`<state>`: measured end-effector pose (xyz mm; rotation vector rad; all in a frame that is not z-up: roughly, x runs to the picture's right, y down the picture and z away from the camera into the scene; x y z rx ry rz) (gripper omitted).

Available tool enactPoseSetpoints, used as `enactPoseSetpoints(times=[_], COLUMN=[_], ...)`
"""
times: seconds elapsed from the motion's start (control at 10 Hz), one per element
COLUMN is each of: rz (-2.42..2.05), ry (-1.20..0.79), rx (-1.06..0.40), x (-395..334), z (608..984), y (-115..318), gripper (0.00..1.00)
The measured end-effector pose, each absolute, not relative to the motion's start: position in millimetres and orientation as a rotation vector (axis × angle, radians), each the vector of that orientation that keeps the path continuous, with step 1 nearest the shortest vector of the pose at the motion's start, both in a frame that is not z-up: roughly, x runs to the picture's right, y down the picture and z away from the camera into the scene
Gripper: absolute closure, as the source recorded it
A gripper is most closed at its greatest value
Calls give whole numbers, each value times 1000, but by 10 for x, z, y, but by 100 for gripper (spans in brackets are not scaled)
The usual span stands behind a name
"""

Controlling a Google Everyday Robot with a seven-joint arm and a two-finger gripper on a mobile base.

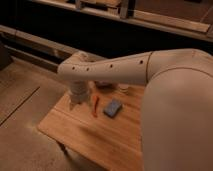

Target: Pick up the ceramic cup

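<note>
jaws: part open. gripper [75,101] over table [85,135] left end; ceramic cup [123,89] well apart, rightward in view, at far edge, beyond orange object [95,106].

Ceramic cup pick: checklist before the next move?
1. Ceramic cup located: ok, at the far edge of the table, partly behind the arm.
2. Cup upright: cannot tell.
3. Hand at cup: not ok, raised well over the table's left part, well apart from it.
4. Cup free of dark bowl: cannot tell.
5. Route clear: ok, orange item and blue block lie well below the hand.
</note>
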<state>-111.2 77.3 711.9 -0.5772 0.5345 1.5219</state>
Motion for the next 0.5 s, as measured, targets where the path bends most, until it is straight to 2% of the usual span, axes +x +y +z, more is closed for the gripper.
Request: enactPoseSetpoints(times=[0.2,0.5], rz=[1628,1713], ry=[566,637], rx=[-544,-491], x=[-915,-462], z=[7212,7247], y=[460,252], gripper=[35,35])
